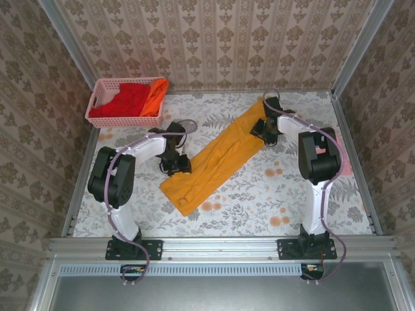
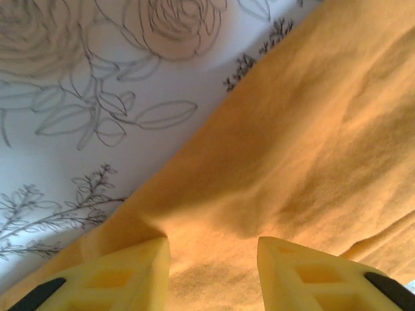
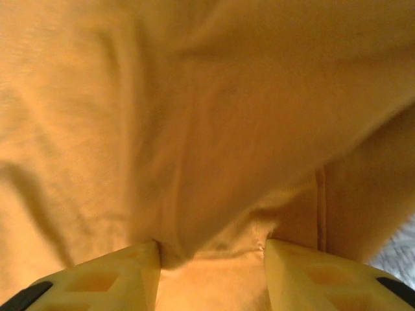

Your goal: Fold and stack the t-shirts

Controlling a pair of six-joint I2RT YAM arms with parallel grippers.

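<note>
One golden-yellow soft cloth t-shirt [image 1: 220, 155] lies folded into a long strip, running diagonally across the middle of the floral-printed table [image 1: 272, 194]. The left gripper [image 1: 176, 165] sits at the strip's near-left edge, the right gripper [image 1: 266, 129] at its far end.

In the right wrist view the right gripper [image 3: 211, 259] has its jaws drawn partway in, with yellow cloth lying loose between them: no pinch on the shirt yet. The left gripper [image 2: 213, 259] stands half-narrowed over the shirt's edge, cloth lying between its fingers, but whether it truly grips cannot be told.

The likely trouble is an uneven lift. If one side holds only the top layer, or slips, the strip would unfold or twist as the ends come together. The left jaws sit close to the hem, so they could close on too little cloth.

A red shirt [image 1: 130, 97] and a bright orange shirt [image 1: 154, 96] wait in the pink plastic lattice basket [image 1: 97, 97] at the far-left corner, well apart.
</note>
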